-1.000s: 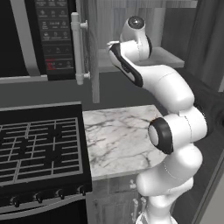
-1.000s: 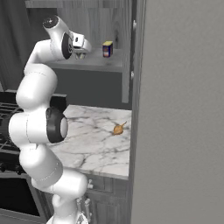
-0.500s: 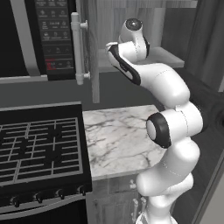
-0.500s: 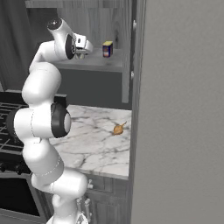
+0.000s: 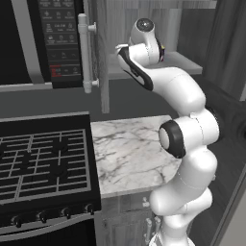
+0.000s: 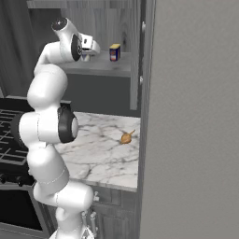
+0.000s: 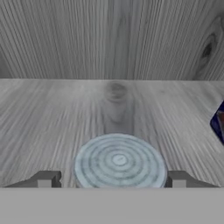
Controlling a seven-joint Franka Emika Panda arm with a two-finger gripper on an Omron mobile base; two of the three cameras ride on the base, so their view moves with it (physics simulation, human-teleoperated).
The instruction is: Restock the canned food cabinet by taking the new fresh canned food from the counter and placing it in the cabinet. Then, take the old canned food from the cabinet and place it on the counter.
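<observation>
In the hand view the two dark fingers stand wide apart, one on each side of the old canned food, whose ringed pale blue-grey lid sits between them. Small gaps show between the tips and the can's rim, so the fingers bracket the can without clearly pressing on it; the gripper is open around it. The can rests on the grey wood-grain shelf of the canned food cabinet, well forward of the back wall.

Further right, at the edge of that view, a dark blue corner of the new fresh canned food shows. In the right base view it stands upright on the same shelf, just right of the hand, with a yellow top and a dark blue-and-red label; no lettering can be read.

Below, the marble table carries a small orange round thing near the cabinet door.

In the left base view the microwave panel shows tiny white and red marks, too small to read.
</observation>
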